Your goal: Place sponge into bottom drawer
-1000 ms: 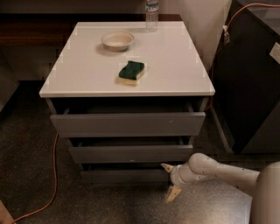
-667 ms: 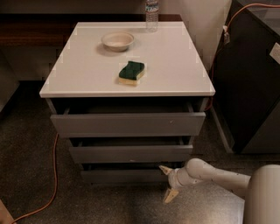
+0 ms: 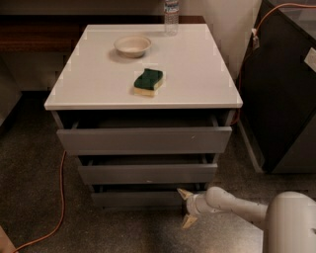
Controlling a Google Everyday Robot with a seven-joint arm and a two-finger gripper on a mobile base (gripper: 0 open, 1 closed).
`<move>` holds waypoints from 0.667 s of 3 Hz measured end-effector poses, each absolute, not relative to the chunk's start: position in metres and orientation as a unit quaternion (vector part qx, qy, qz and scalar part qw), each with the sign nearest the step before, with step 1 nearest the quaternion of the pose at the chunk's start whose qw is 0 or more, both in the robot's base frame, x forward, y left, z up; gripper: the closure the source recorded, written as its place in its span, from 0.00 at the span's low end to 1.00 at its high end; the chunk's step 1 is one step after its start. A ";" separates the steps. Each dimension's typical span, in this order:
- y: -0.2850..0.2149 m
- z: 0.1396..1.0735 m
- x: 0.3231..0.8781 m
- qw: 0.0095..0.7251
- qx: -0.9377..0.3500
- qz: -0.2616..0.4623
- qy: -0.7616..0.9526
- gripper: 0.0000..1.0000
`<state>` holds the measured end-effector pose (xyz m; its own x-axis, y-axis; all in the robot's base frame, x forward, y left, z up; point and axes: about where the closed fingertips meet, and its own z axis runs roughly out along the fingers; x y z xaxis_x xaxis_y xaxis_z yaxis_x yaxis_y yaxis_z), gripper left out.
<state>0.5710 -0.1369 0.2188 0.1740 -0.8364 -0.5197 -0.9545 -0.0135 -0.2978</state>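
Observation:
The sponge [image 3: 148, 82], dark green on top over pale yellow foam, lies on the white cabinet top [image 3: 98, 84], near the middle. The bottom drawer [image 3: 136, 198] is the lowest of three grey drawer fronts and stands only slightly out. My gripper [image 3: 186, 207] is low at the right end of the bottom drawer's front, far below the sponge. Its two pale fingers are spread apart, one at the drawer's front edge and one lower by the floor, and it holds nothing.
A round cream bowl [image 3: 132, 46] and a clear water bottle [image 3: 171, 15] stand at the back of the top. An orange cable [image 3: 58, 207] runs over the floor at the left. A dark cabinet [image 3: 281, 94] stands at the right.
My gripper and arm have shifted a little to the left, closer to the bottom drawer's right end. The sponge and drawers have not moved.

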 end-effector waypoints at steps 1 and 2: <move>-0.135 0.216 0.582 0.312 -0.705 0.081 0.631 0.00; -0.134 0.210 0.602 0.318 -0.703 0.067 0.632 0.00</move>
